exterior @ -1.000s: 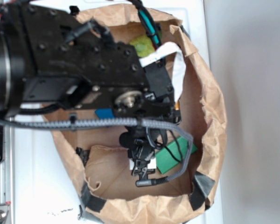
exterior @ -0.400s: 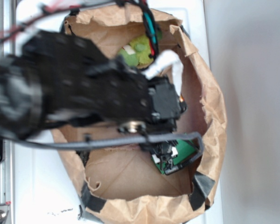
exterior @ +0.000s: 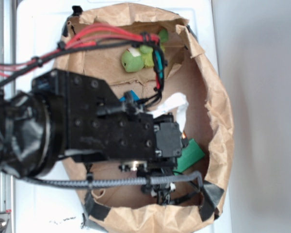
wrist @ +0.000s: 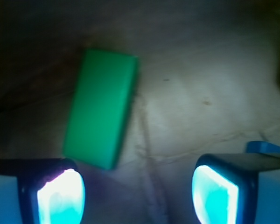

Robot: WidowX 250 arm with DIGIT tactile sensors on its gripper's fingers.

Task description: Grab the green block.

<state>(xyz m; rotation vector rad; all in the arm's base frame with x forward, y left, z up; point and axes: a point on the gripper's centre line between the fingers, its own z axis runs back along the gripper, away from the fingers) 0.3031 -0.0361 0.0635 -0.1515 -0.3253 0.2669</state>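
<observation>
Brown paper bag (exterior: pixel 218 111) lying open on the white surface (exterior: pixel 39 53), holding everything. Black arm (exterior: pixel 87 131) reaching in over it, hiding much of the bag floor. Green block (wrist: pixel 100 107) lying flat on the bag floor, partly showing beside the wrist in the exterior view (exterior: pixel 190 155). Plush toy (exterior: pixel 136 59) sitting well apart near the far wall; blue block (exterior: pixel 132 95) peeking out by the arm. Gripper (wrist: pixel 137 191) hovering with fingers (wrist: pixel 60 193) spread wide, holding nothing. Block lying ahead of them, toward one finger, not between. Grasp probably not yet begun: centring, lowering and closing remaining.
</observation>
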